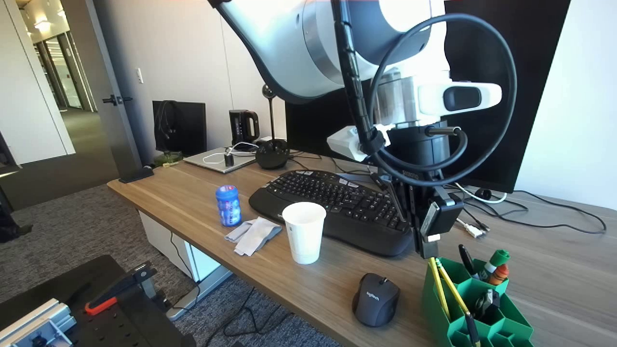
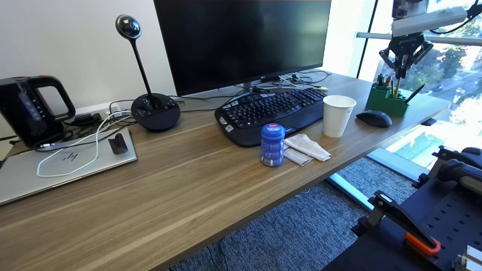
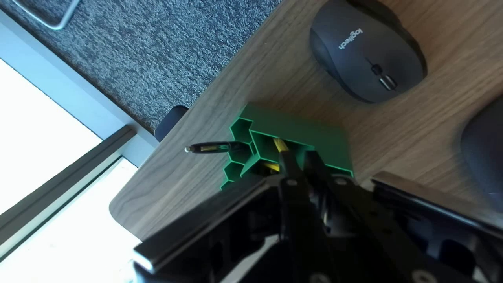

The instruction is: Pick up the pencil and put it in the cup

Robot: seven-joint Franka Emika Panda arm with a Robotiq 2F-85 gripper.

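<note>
The plain white cup (image 1: 305, 236) stands upright on the desk in both exterior views, between the keyboard and the front edge. My gripper (image 2: 400, 72) is well away from the cup, pointing down just above the green holder, its fingers drawn together. A pencil (image 2: 397, 86) rises from the holder to the fingertips, and the jaws appear shut on it. In the wrist view the yellow pencil (image 3: 279, 144) runs behind one finger of the gripper (image 3: 300, 157), so the grip itself is partly hidden. A second yellow pencil (image 3: 272, 166) leans in a neighbouring cell.
The green holder (image 2: 380, 99) also carries markers (image 1: 496, 262) and a black pen (image 3: 208, 147). Beside it lies the mouse (image 1: 376, 300). The keyboard (image 1: 337, 207) sits behind the cup; grey cloths (image 1: 258, 235) and a blue can (image 1: 228, 206) are farther along. A monitor (image 2: 244, 45) stands behind.
</note>
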